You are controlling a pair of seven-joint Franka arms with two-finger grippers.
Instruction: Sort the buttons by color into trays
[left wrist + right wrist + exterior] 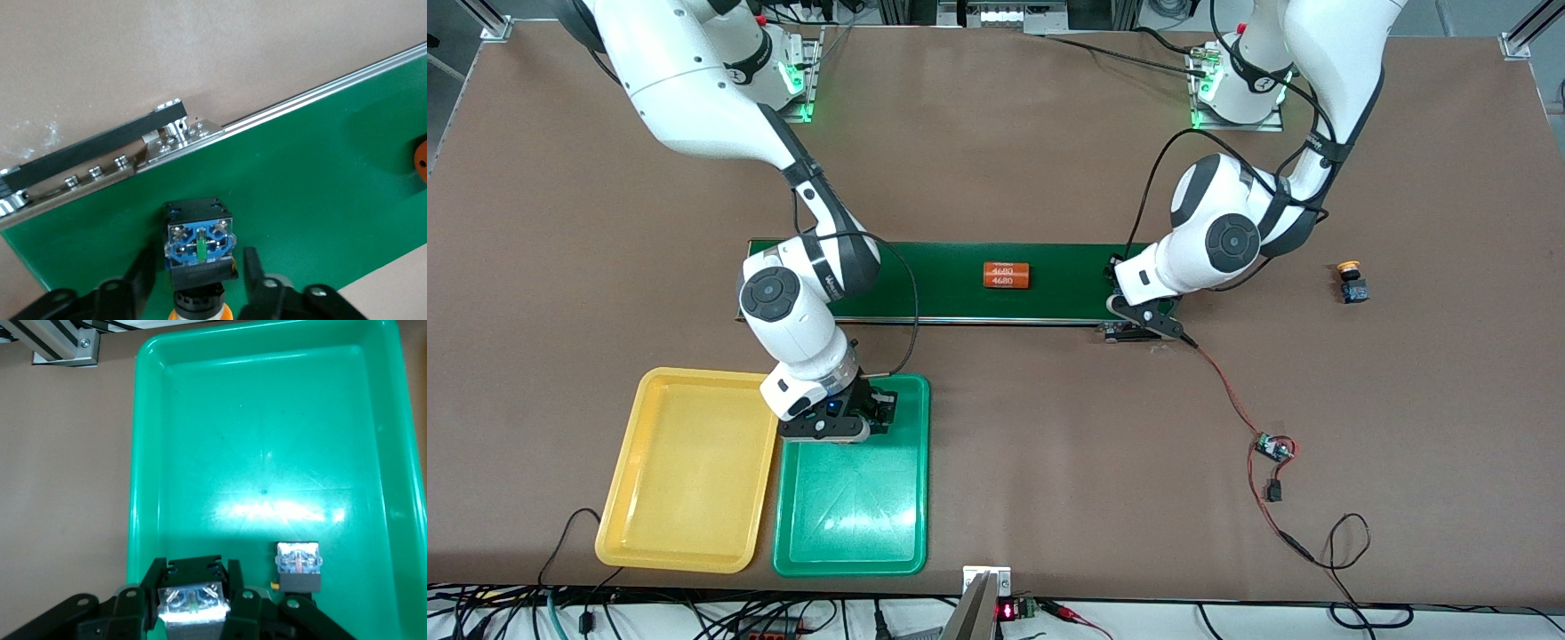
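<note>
Orange cylinder (1007, 275) reads "4680"; right gripper (195, 603) fingers clamp a button (194, 601) over the green tray (267, 420); left gripper (193, 280) fingers stand apart around another button (199, 241).

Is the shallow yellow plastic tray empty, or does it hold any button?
Empty. The front view shows only bare yellow floor inside the shallow yellow plastic tray; no button lies in it, though the right arm covers one corner.

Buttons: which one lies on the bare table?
The yellow-capped button toward the left arm's end. The others: on the conveyor belt, in the green tray, in the right gripper.
</note>
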